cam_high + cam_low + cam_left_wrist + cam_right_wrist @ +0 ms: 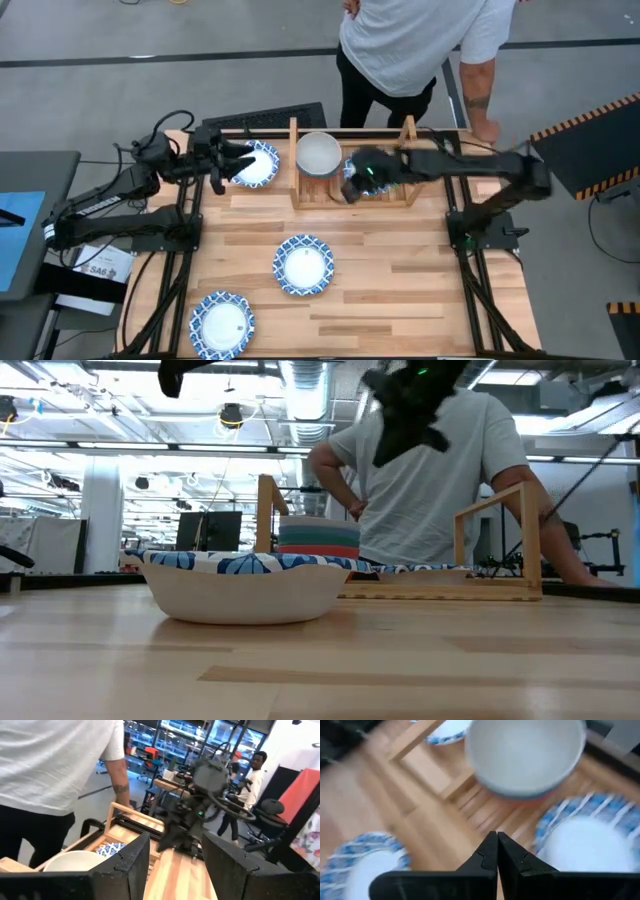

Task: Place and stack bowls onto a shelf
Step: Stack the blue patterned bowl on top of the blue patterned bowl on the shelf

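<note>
Behind the plank table (400,290) a person in a white shirt (410,40) is standing at the far edge, one hand down by the far right corner.

I'm seeing the shelf (352,190) sitting at the far middle of the table. On its left half a stack of bowls is sitting, off-white bowl (319,153) on top; in the low view the stack (318,538) is showing red, green and blue edges below it. On the shelf's right half 1 blue-rimmed bowl (592,837) is lying, mostly covered from above by my right arm.

I'm holding the right gripper (352,188) above the shelf, between the stack and that bowl; its fingers (485,857) are pressed together and gripping nothing.

My left gripper (222,160) is hovering at the far left, over the edge of another blue-rimmed bowl (255,164) lying on the table just left of the shelf. Its fingers (132,862) are standing partly open with nothing between them.

2 more blue-rimmed bowls are resting on the table: 1 in the middle (303,265), 1 near the near left corner (222,324). Both are well apart from the shelf.
</note>
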Controlling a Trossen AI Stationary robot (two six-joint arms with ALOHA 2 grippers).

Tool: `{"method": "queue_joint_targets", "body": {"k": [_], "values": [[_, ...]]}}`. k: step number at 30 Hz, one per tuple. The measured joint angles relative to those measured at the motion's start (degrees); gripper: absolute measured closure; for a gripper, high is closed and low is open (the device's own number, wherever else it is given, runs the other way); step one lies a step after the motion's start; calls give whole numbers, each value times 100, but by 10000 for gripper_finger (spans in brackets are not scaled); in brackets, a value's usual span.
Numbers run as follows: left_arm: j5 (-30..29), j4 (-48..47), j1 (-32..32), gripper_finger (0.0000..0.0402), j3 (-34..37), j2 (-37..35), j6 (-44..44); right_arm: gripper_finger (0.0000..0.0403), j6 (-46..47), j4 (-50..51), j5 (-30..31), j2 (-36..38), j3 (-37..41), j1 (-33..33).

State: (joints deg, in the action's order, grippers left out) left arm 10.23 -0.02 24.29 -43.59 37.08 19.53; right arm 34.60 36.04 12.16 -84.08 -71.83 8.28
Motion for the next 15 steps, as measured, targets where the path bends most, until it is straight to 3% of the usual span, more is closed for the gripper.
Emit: {"method": "queue_joint_targets", "body": {"k": [4, 8, 10, 15], "values": [[8, 3, 0, 237, 0, 0, -225, 369, 1200, -882, 1, 735, 1083, -919], [10, 31, 0, 237, 0, 2, -279, 363, 1818, -1699, 253, 1000, 1618, -1590], [16, 31, 0, 237, 0, 2, -266, 361, 2018, -1780, 500, 983, 1628, -1734], [186, 38, -15, 237, 0, 0, -173, 345, 2177, -2107, 445, 977, 1630, -1725]]}}
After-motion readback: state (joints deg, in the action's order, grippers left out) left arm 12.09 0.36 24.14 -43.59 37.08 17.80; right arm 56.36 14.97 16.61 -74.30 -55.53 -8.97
